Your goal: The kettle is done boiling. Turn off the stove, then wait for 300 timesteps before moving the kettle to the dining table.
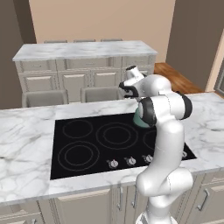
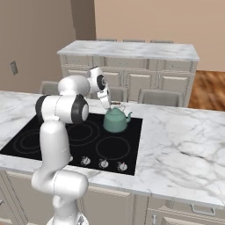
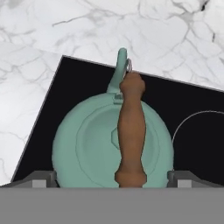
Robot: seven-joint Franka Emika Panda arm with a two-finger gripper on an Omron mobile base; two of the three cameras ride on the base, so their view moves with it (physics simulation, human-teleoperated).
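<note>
The teal kettle (image 2: 116, 121) stands on the back right burner of the black stove (image 2: 131, 134), its spout toward the right edge. In the left base view the kettle (image 1: 139, 119) peeks out from behind my forearm on the stove (image 1: 78, 144). My gripper (image 2: 107, 103) hangs just above the kettle's handle, open. Seen from the hand, the kettle (image 3: 87, 144) lies directly below the gripper (image 3: 112, 179), with its brown handle grip (image 3: 131, 131) running between the two spread fingertips (image 3: 43, 179). Nothing is held. The dining table is out of view.
A row of silver knobs (image 1: 113, 163) lines the stove's near edge, also seen from the right (image 2: 103, 163). Marble island counter (image 2: 184, 145) spreads to both sides. Chair backs (image 1: 43, 98) stand behind the island, then a marble-topped cabinet counter (image 1: 83, 50).
</note>
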